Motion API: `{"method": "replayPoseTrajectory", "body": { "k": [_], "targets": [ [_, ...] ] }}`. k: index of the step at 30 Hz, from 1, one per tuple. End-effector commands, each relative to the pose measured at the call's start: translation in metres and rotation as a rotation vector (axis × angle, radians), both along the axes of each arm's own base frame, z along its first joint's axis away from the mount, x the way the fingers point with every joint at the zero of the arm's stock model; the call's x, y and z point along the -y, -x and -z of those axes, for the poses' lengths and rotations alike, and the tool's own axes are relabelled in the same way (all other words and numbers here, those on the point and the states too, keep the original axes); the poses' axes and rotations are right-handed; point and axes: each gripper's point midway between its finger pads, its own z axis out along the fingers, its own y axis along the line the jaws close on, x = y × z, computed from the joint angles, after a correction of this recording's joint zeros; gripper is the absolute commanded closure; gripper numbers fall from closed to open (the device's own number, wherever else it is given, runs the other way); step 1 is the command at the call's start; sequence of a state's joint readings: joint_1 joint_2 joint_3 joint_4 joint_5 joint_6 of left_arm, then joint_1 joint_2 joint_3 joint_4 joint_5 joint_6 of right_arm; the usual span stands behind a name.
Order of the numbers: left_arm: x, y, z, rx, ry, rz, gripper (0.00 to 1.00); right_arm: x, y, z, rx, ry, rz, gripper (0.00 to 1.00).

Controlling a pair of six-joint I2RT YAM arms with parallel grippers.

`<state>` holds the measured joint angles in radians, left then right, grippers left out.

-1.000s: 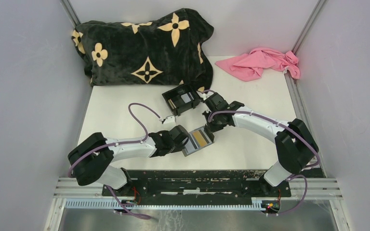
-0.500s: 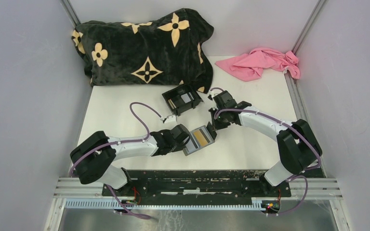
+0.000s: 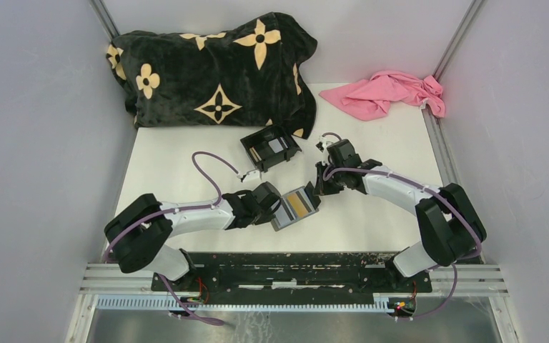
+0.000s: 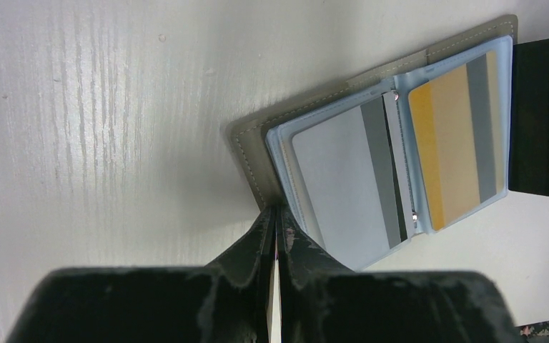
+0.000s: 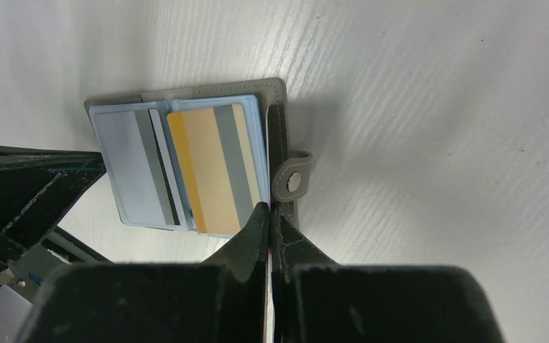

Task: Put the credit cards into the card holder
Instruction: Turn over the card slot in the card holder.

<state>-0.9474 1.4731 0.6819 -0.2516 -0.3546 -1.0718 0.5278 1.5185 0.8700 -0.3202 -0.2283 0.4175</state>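
Item: card holder [image 4: 252, 153], laid open on the tabletop [image 3: 357, 229] between both arms. Contents: gold card [image 5: 211, 171] and silvery card [image 5: 125, 164], sleeved inside. Left claw [image 4: 275, 214]: pinched narrowly on the holder's grey edge. Right claw [image 5: 268, 211]: fully closed, tips set beside the clasp tab [image 5: 293, 179].

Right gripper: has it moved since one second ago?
Yes. The right gripper shifted to the right in the top view, away from the black box.
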Motion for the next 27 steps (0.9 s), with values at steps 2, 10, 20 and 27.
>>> {"method": "replayPoseTrajectory", "body": {
  "k": [2,10,20,27],
  "targets": [
    [-0.028,0.004,0.016,-0.034,-0.118,-0.008,0.9,-0.012,-0.009,-0.014,0.061,-0.113,0.023,0.99],
    [-0.036,0.003,0.015,-0.035,-0.136,-0.007,0.9,-0.017,-0.009,-0.012,0.058,-0.161,0.042,0.99],
    [-0.039,0.003,0.019,-0.052,-0.151,0.006,0.91,-0.019,-0.015,-0.031,0.092,-0.184,0.054,0.99],
    [-0.038,0.003,0.022,-0.061,-0.149,0.014,0.91,-0.016,-0.017,-0.044,0.116,-0.168,0.059,0.99]
  ]
}}
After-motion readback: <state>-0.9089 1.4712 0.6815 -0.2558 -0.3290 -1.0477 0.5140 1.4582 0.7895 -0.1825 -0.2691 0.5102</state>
